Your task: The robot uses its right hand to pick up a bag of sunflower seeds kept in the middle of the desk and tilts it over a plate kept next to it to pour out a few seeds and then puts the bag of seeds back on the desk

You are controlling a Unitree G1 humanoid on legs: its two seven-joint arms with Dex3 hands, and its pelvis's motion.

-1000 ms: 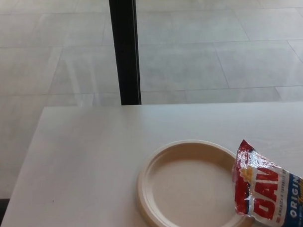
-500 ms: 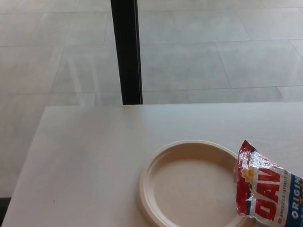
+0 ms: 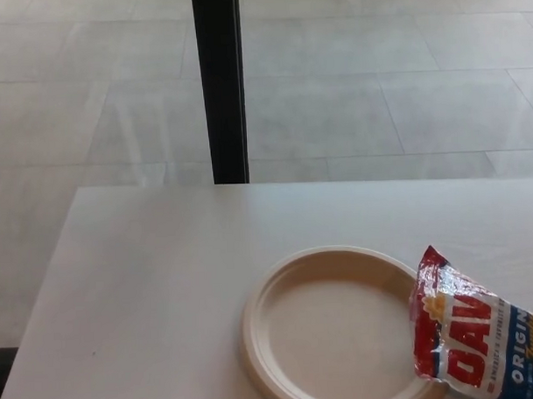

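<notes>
- Against the frame from half a second back, I see the whole picture slid slightly to the left: the black post point(image 3: 220, 87) at the top sits a touch further left, and the plate with it. That is my camera shifting; the things on the counter point(image 3: 147, 282) hold the same places relative to one another.
- The sunflower seed bag point(image 3: 475, 337) lies at the lower right of the frame, its left edge overlapping the right rim of the beige plate point(image 3: 332, 328).
- Its long axis runs from upper left to lower right, with the red crimped end pointing up-left toward the plate and the far end cut off by the frame's edge.
- Neither hand shows anywhere in my view, so nothing is grasping the bag.
- Pale floor tiles point(image 3: 376, 91) fill the upper half.
</notes>
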